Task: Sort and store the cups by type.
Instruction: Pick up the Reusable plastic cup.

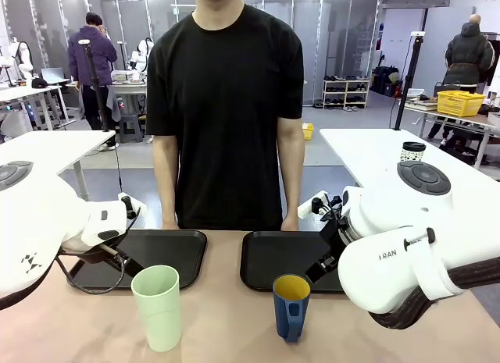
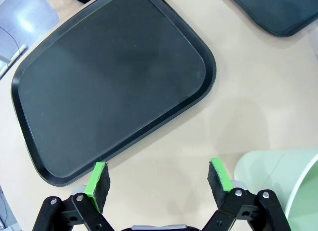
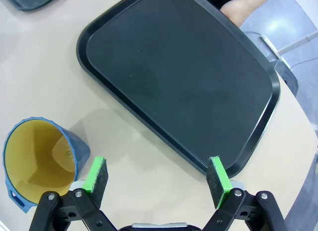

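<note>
Left hand (image 2: 159,177): fingers apart, empty; green tumbler (image 2: 278,184) stands upright beside it, toward the desk's robot-side edge.
Right hand (image 3: 159,174): apart, empty; blue mug (image 3: 42,159) upright beside it.

I run two glossy white, rounded arms: left arm (image 1: 47,222) left of the person (image 1: 226,105), right arm (image 1: 406,254) right of the person. Each has a grey round cap (image 1: 422,176) on top. There is a black logo (image 1: 30,261) on the left shell and "FRAN" print (image 1: 388,255) on the right. A thin black cable loop (image 1: 86,283) hangs at the left arm, a ribbed black hose (image 1: 441,294) at the right. The left gripper (image 2: 158,176) and right gripper (image 3: 156,174) have black linkages, silver pivot screws and green pads (image 2: 98,180).
</note>
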Available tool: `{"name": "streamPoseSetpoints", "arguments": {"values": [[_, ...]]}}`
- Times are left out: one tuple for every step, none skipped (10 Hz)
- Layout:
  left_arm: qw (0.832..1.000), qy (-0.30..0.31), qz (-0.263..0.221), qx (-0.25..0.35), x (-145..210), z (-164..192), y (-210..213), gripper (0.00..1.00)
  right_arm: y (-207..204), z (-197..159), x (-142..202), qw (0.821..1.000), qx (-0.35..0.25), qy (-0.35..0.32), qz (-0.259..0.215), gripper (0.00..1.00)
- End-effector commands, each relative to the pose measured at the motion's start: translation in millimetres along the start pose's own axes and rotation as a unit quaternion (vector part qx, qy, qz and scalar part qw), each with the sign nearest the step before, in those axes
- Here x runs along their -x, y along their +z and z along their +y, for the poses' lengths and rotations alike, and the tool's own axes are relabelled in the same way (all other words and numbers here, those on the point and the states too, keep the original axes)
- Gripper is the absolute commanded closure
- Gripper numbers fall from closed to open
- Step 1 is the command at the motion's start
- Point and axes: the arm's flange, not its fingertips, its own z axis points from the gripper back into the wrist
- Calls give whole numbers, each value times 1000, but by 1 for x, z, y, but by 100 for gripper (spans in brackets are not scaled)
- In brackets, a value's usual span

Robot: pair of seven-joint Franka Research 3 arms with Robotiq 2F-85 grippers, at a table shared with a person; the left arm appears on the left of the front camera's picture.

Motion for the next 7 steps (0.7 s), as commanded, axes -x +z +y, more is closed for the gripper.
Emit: {"name": "streamPoseSetpoints", "arguments": {"values": [[1000, 0, -8, -22, -8, -2, 12, 0, 16, 2, -9, 999, 45, -6, 10, 0], [999, 3, -31, -31, -16, -3, 31, 0, 40, 3, -20, 997, 76, -6, 0, 0], [998, 7, -41, -40, -24, -6, 50, 0, 69, 8, -30, 996, 91, 2, -14, 0], [998, 7, -50, -48, -32, -12, 69, 0, 99, 16, -39, 993, 114, -2, -27, 0], [997, -2, -59, -58, -38, -25, 91, 0, 130, 30, -44, 990, 136, -1, -32, 0], [995, -12, -73, -67, -42, -36, 106, 0, 151, 39, -44, 989, 140, -2, -47, 0], [993, -27, -86, -69, -44, -44, 115, 0, 162, 43, -42, 986, 158, -7, -50, 0]]}}
